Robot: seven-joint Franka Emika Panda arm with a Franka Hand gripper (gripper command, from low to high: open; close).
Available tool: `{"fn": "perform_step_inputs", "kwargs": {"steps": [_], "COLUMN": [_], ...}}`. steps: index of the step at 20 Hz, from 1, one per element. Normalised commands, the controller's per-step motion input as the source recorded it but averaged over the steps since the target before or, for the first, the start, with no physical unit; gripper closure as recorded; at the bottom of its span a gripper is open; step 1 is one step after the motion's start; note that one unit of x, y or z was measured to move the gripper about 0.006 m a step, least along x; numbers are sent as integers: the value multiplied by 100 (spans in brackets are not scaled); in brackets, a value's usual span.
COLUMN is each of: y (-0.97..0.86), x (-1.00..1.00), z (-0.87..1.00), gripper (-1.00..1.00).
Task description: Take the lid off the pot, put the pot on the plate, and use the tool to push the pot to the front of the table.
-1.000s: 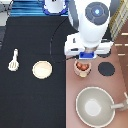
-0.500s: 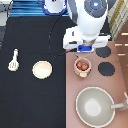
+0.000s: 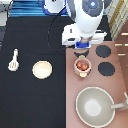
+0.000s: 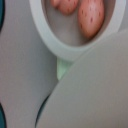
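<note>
Exterior view, gripper [image 3: 82, 46] above uncovered pot [image 3: 82, 65]

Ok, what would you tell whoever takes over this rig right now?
Gripper: above the stove, just past the pot toward the exterior view's top.
Pot: on the stove, uncovered, red pieces showing.
Lid: off the pot, held in my gripper.
Plate and spatula: on the table, at the exterior view's left.
Left: pot onto plate, push with spatula.
</note>
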Motion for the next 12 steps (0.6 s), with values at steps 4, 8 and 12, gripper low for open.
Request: {"fn": "perform_step_inputs", "kwargs": {"steps": [4,8,12], "y": [9,37,47], "x": [-100,-100,-50], "z": [-73,-78,-50], "gripper": [100,100,100]}}
